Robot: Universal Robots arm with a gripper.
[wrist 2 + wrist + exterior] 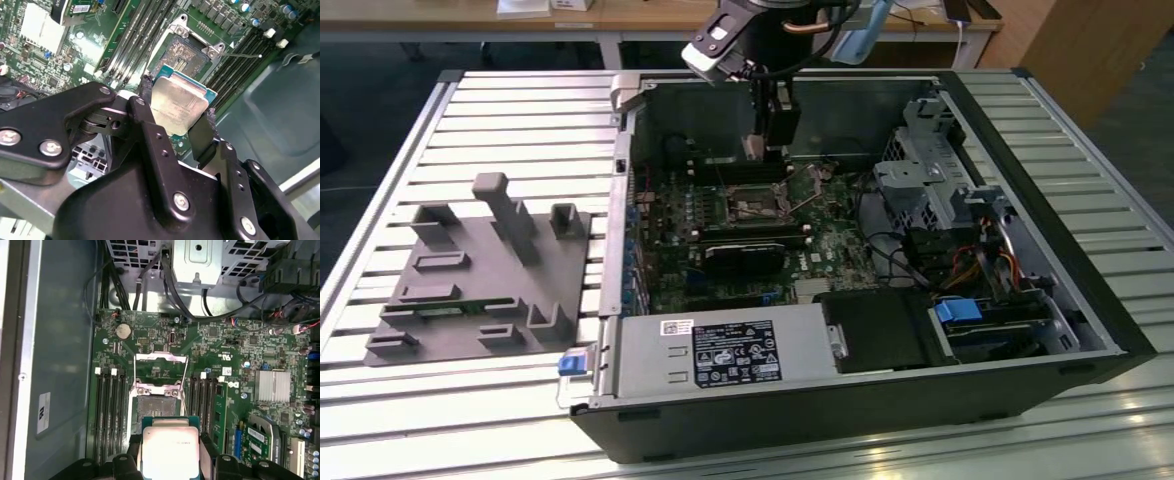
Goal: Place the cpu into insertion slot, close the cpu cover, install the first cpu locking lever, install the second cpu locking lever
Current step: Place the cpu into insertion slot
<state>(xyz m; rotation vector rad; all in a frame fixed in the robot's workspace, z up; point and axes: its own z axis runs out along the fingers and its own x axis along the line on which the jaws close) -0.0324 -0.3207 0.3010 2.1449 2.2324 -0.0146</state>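
My gripper (177,100) is shut on the cpu (175,114), a flat silver-topped square chip held by two opposite edges between black fingers (202,135). In the first wrist view the cpu (170,450) hangs just short of the insertion slot (154,404), a dark square socket with a silver rim on the green motherboard (230,347). The cpu cover (160,356) is flipped open on the far side of the slot. In the exterior view the gripper (767,148) hovers inside the computer case, above and behind the slot (754,207).
Memory slots (109,410) flank the socket on both sides. A thin wire lever (245,55) stands beside it. A black block (747,258), power supply (720,355), drive cage (921,180) and cables crowd the case. A grey fixture (480,270) lies at the exterior view's left.
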